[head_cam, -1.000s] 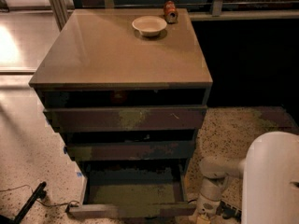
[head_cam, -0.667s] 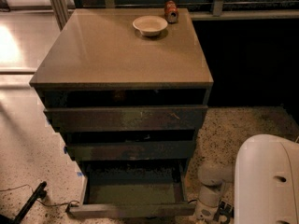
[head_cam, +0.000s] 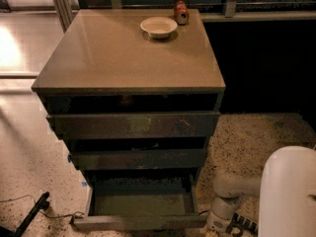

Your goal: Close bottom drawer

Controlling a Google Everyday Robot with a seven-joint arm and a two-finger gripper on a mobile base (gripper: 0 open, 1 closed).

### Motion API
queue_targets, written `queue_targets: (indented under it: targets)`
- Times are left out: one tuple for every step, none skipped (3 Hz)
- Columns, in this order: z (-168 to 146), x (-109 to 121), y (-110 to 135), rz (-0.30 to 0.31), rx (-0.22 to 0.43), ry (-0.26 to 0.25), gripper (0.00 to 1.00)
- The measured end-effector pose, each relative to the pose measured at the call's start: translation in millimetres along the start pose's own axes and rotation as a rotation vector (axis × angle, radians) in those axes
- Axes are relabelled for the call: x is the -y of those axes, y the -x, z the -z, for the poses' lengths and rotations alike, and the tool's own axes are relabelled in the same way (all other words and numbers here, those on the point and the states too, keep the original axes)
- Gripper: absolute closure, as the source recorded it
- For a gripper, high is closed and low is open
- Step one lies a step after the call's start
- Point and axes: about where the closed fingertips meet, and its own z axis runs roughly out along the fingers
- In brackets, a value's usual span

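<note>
The bottom drawer (head_cam: 140,222) stands pulled out at the foot of the cabinet, its olive-green floor (head_cam: 140,204) and dark sides showing. Its flat front runs along the bottom edge of the view. Above it sit the mid-width drawer front (head_cam: 138,159) and the widest front with a pale scuffed patch (head_cam: 136,126). My white arm (head_cam: 289,191) comes in at the lower right, and its wrist bends down beside the drawer's right front corner. The gripper (head_cam: 222,228) is low at the frame's bottom edge, just right of the drawer front, mostly cut off.
A white bowl (head_cam: 158,26) and a red can (head_cam: 181,12) sit at the back of the cabinet top (head_cam: 128,58). A black cable and stick (head_cam: 32,214) lie on the speckled floor at lower left. A dark wall stands to the right.
The white arm has hardly shifted sideways, and its wrist has moved a little lower and closer to the drawer's right front corner. The drawer looks equally open.
</note>
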Motion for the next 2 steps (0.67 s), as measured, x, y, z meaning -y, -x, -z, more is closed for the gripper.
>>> queue_targets:
  targets:
    - [-6,8,2,0.009,0.071,-0.015,1.00]
    - [-25,22,-1,-0.001,0.160,-0.034,1.00]
